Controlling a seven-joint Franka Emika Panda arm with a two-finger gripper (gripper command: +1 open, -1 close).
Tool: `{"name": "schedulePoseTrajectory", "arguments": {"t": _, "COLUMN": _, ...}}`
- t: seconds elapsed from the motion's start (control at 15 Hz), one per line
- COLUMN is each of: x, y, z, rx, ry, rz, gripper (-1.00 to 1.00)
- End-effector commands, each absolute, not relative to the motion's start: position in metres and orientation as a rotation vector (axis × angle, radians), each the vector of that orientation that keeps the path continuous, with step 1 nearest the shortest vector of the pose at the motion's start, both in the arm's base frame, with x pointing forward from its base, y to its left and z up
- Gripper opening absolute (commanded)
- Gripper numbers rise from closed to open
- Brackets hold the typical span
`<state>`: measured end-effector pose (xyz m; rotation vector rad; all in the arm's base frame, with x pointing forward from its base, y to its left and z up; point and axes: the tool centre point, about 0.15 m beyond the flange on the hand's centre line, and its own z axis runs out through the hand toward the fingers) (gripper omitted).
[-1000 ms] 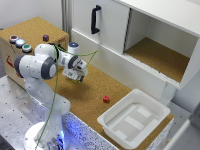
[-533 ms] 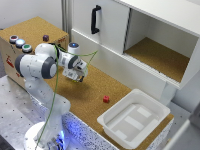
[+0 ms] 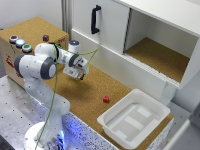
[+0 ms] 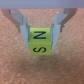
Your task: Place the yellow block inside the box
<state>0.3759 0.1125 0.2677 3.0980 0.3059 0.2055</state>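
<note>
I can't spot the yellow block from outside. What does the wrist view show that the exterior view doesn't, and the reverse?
Only the wrist view shows the yellow block, lettered, held between the fingers above cork. Only the exterior view shows the box, the small red cube and the cabinet. Both show the gripper and the cork surface.

Exterior view high and well back, looking down across the cork-topped table (image 3: 90, 97), wrist view very close, facing down onto that same cork between the metal gripper (image 4: 41, 31) fingers
</note>
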Motion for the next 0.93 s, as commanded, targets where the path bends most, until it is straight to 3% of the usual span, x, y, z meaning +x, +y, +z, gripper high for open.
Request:
{"name": "schedulePoseTrajectory", "arguments": {"t": 0.0, "x": 0.385, "y": 0.025, "z": 0.322, "rx": 3.126, "ry": 0.458, "rz": 0.205, "gripper": -1.00}}
{"name": "schedulePoseTrajectory", "arguments": {"t": 0.87, "x": 0.386, "y": -0.325, "z": 0.332, "rx": 3.070, "ry": 0.314, "rz": 0.273, "gripper": -1.00}}
